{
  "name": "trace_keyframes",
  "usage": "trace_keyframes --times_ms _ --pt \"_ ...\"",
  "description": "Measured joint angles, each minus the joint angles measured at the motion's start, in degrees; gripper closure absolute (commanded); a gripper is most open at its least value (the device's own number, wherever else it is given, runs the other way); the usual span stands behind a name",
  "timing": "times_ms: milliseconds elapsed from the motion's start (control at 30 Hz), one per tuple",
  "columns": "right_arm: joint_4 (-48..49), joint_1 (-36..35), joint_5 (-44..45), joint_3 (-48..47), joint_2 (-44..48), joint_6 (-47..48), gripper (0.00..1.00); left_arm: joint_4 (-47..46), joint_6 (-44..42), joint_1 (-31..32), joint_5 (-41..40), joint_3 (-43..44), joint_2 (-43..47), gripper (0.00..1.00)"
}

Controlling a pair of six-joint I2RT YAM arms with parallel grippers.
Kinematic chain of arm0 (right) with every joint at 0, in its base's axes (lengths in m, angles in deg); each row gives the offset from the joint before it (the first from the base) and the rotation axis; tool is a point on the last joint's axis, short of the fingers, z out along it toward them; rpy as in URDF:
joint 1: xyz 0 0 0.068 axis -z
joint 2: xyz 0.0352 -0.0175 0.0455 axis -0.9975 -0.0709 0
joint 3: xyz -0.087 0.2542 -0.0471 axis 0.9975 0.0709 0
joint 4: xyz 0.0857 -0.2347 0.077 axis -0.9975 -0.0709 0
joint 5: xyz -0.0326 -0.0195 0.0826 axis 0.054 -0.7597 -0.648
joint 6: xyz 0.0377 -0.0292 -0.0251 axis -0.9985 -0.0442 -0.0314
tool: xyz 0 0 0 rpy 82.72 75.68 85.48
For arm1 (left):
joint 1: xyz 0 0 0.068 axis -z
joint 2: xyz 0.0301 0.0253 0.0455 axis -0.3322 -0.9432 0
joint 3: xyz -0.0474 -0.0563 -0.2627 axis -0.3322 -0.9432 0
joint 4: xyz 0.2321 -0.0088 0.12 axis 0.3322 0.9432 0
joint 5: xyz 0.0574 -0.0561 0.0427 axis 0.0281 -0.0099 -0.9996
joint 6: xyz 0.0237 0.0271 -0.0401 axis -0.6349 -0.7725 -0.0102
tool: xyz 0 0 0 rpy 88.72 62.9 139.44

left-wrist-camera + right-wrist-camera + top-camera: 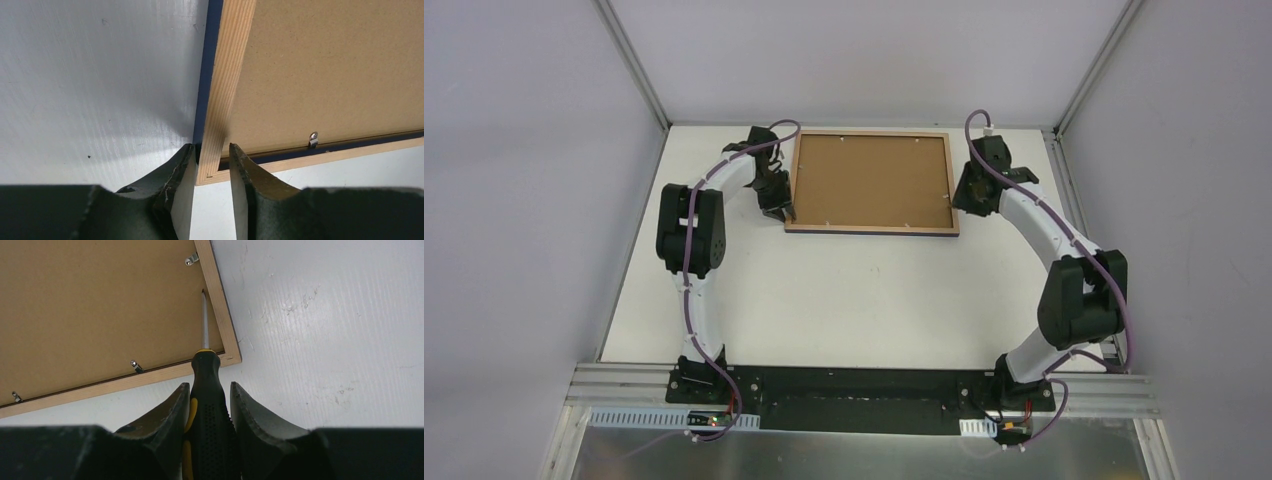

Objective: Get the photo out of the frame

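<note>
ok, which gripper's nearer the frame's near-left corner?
Left. The left gripper straddles that corner of the frame; the right gripper, shut on a screwdriver, is at the frame's opposite right edge.

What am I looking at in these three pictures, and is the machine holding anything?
A left arm and a right arm are bolted to a white table. One picture looks down from above; the other two come from wrist cameras. A picture frame lies face down, brown backing board up; no photo shows. The right gripper clamps a black-and-yellow screwdriver, its tip at the frame's inner edge. The left gripper straddles a frame corner; whether it grips is unclear.
</note>
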Motion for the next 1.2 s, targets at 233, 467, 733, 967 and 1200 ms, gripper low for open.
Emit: trace_keyframes --times_ms 233,467,733,967,1200 --pt "1.6 0.0 1.2 -0.9 -2.0 0.3 1.0 0.0 -0.6 -0.3 0.2 -0.4 0.0 0.84" --pt "4.3 0.0 1.2 -0.9 -3.3 0.8 1.0 0.0 -2.0 -0.3 0.4 -0.4 0.0 0.97" --pt "7.3 0.0 0.6 -2.0 -6.4 1.1 1.0 0.2 -3.3 -0.1 0.8 -0.5 0.0 1.0" --pt "9.0 0.0 -1.2 -3.5 -10.6 1.2 1.0 0.5 -3.3 -0.1 1.2 -0.8 0.0 1.0" --pt "9.9 0.1 -2.3 -6.2 -14.1 2.6 1.0 0.6 -3.3 -0.1 1.8 -1.4 0.2 1.0"
